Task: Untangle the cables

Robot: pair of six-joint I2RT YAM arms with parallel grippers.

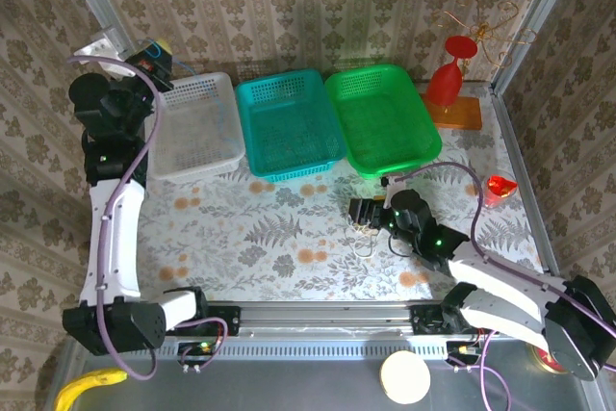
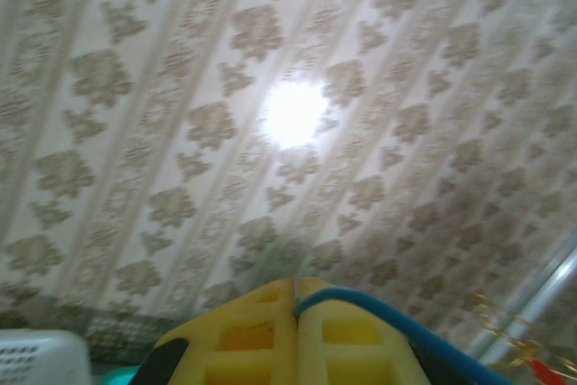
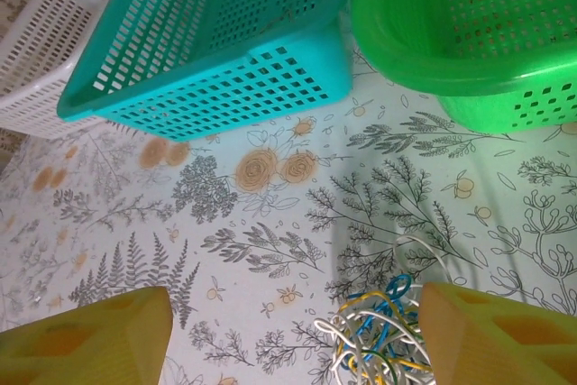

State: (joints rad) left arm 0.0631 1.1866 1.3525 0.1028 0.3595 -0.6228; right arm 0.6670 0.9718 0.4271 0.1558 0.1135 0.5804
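The right pincer (image 3: 296,304) is standing wide open low over the bench (image 3: 270,223), its two yellow fingers spread to either side of the wrist view. The tangle of cables (image 3: 374,340), a small knot of white, blue and yellow-green strands, is lying on the bench between those fingers. It is sitting nearer one finger and apparently touching neither. From above, the right pincer (image 1: 366,214) is reaching to mid-bench with the tangle of cables (image 1: 364,241) just beside its tips.

The left pincer (image 2: 296,284) is sitting closed, finger against finger. A blue cable (image 2: 406,322) is coming out of the seam and running off over one finger, so it seems to be gripping that strand. In the top view the left pincer (image 1: 154,48) is hanging high near the white basket (image 1: 197,127), well apart from the knot. The teal basket (image 1: 289,122) and green basket (image 1: 380,117) are standing alongside.

The right arm appears to be lining up a grasp on the knot. The next move is calling for a slight shift to centre the strands, then a descent to the bench surface. It should be closing on a few wires, not the whole bundle.
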